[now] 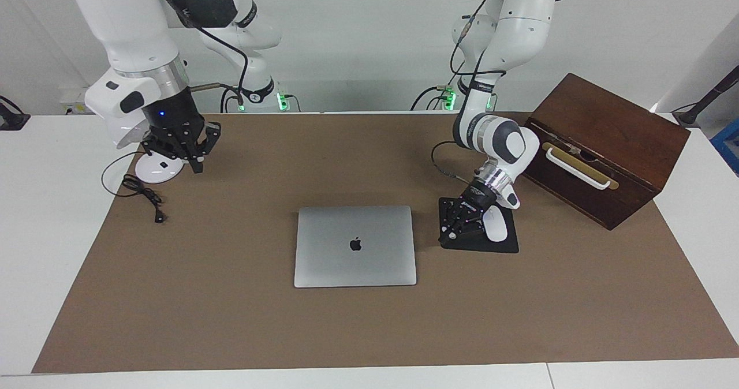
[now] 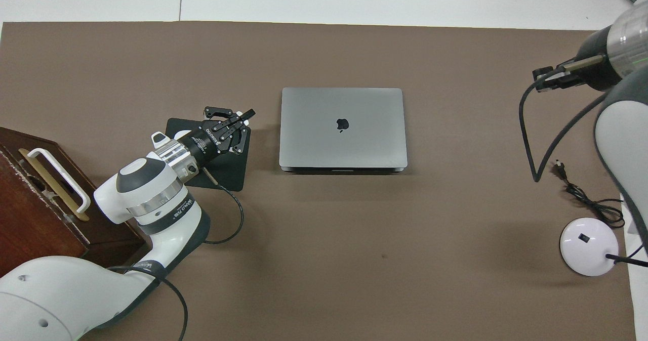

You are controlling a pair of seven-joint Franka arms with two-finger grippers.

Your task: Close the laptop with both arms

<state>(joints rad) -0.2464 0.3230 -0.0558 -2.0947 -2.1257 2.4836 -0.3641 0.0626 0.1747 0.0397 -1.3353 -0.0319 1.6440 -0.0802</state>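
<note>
The laptop (image 1: 355,246) lies closed mid-mat, and I see the left gripper (image 1: 452,231) pinched empty over the mouse pad (image 1: 462,243) (at its three o'clock), the right gripper (image 1: 193,159) likewise closed, empty, at ten o'clock.

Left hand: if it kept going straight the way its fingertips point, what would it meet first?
Probably the laptop just beyond the left hand; it slants down toward the laptop, though its height is unclear.

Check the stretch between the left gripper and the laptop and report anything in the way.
Nothing visible stands there. The left gripper, shut, hangs over the black mouse pad beside the laptop, with only bare brown mat between them. The lid already lies flat.
</note>
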